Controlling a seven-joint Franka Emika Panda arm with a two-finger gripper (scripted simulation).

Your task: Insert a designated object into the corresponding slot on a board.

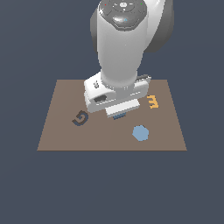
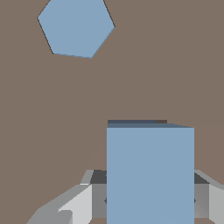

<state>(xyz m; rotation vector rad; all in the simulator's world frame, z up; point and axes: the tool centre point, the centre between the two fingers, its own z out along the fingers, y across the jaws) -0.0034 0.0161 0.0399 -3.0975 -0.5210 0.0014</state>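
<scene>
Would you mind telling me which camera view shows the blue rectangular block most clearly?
The wrist view: the blue block fills much of the picture, sitting between the gripper fingers. In the exterior view only a small sliver of the block peeks out beneath the arm's hand above the board.

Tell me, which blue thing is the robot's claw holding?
The medium-blue rectangular block, squeezed between the gripper's fingers. The other blue thing, the light-blue many-sided disc, lies flat on the brown board by itself, untouched.
</scene>
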